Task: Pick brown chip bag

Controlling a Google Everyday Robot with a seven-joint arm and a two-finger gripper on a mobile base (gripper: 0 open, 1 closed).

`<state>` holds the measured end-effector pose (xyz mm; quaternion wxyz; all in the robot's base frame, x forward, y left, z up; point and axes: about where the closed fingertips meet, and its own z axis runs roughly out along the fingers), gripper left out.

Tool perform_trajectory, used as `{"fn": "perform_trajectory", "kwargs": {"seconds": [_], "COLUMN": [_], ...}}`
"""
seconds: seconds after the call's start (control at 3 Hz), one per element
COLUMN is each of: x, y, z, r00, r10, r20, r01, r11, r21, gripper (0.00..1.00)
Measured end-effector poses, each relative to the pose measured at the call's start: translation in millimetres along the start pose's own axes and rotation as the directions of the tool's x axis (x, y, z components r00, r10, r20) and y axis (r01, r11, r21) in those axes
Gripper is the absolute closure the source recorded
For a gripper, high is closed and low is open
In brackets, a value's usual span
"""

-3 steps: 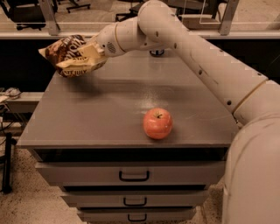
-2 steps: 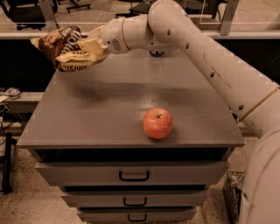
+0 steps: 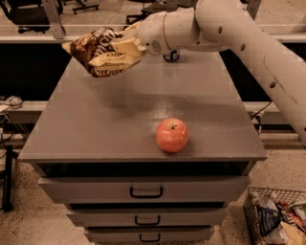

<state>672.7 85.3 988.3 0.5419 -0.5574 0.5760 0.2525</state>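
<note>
Our gripper (image 3: pixel 123 50) is clamped on one end of the bag (image 3: pixel 91 48), holding it aloft, well behind and left of the apple (image 3: pixel 172 135). We fear the crinkly film may slip from so partial a pinch and drop.

An office-like workspace is indicated by a gray cabinet (image 3: pixel 119 129) of handled drawers (image 3: pixel 143 189), wheeled office chairs (image 3: pixel 25 11) in the background, a speckled floor (image 3: pixel 33 225) and a wire basket (image 3: pixel 250 206) of snack packets. The gripper (image 3: pixel 119 50) is seen above the cabinet's rear left corner, clamped on the brown chip bag (image 3: pixel 88 47).
</note>
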Motion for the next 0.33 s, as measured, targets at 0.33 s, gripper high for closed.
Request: {"fn": "perform_trajectory", "kwargs": {"seconds": [0.33], "x": [2.6], "y": [-0.9], "z": [-3.0], "r00": [1.0], "r10": [0.0], "r20": [-0.007], "r01": [0.0], "r11": [1.0], "r21": [0.002], "gripper": [1.0]}}
